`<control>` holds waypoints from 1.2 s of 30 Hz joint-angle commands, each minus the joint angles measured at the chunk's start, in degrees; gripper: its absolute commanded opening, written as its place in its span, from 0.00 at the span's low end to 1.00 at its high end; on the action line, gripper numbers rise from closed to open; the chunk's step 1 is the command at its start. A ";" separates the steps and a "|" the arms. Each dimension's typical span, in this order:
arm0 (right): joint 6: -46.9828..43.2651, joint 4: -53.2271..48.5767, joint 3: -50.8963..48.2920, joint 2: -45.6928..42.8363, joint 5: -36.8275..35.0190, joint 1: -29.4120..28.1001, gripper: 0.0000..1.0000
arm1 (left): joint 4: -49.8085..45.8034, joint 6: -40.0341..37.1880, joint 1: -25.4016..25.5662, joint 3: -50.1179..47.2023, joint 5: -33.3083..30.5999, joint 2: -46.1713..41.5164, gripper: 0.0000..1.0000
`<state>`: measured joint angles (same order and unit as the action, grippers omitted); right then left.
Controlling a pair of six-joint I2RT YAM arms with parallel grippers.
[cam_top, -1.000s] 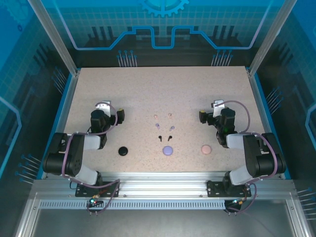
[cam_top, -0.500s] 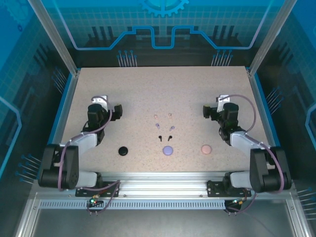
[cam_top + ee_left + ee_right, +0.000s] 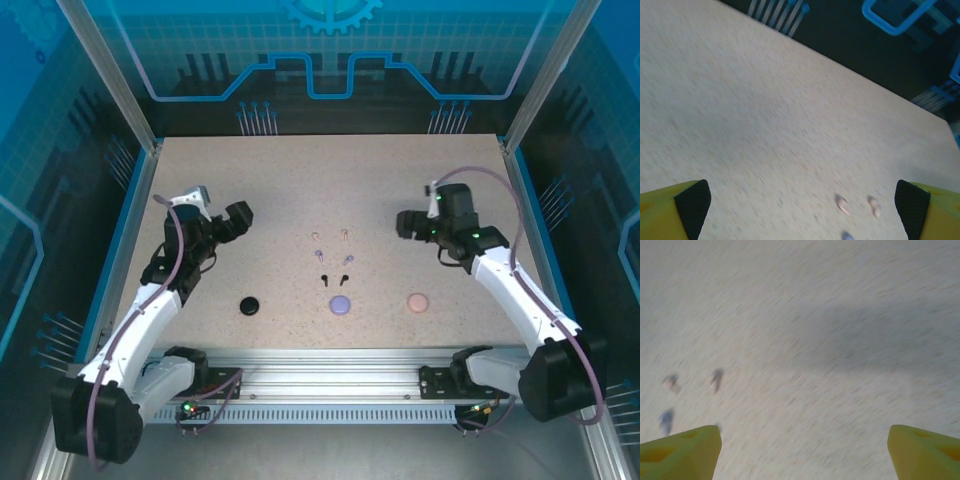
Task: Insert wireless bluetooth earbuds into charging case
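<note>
Tiny stemmed earbuds lie in pairs mid-table: pale pink [image 3: 316, 236], lavender [image 3: 319, 255] and black [image 3: 324, 279]. Three round charging cases sit nearer the bases: black [image 3: 249, 305], lavender [image 3: 340, 305] and pink [image 3: 417, 300]. My left gripper [image 3: 238, 220] hangs left of the earbuds, open and empty. In the left wrist view the left gripper [image 3: 802, 210] frames bare table, with two pink earbuds [image 3: 842, 204] near its right finger. My right gripper [image 3: 405, 225] hangs to their right, open and empty. The right wrist view is blurred, with the right gripper [image 3: 802, 455] wide and earbuds [image 3: 716, 378] at the left.
The speckled table [image 3: 330, 175] has blue side rails [image 3: 128, 215] and a dark back wall. The table's far edge [image 3: 850, 75] crosses the left wrist view. Both arm bases are bolted to the aluminium rail [image 3: 330, 365] at the near edge.
Both arms have risen, their elbows swinging outward and back toward the near edge, the grippers lifting and tilting up. The earbuds and cases have not moved.
</note>
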<state>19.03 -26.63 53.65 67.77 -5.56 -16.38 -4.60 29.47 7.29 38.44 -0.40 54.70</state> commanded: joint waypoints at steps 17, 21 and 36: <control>7.48 -12.52 0.32 16.42 2.98 -34.44 0.86 | -20.45 4.60 6.97 10.27 6.22 3.12 0.99; 6.87 -12.46 3.36 22.99 1.68 -36.70 0.86 | -19.94 3.69 6.95 10.27 5.95 3.31 0.99; 5.18 -15.65 12.43 36.27 -3.10 -39.62 0.82 | -21.02 1.82 6.93 11.38 5.73 3.13 0.99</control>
<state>24.38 -39.97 64.47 102.52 -7.44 -55.35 -24.27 32.77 13.89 47.81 4.38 57.82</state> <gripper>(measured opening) 0.824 0.987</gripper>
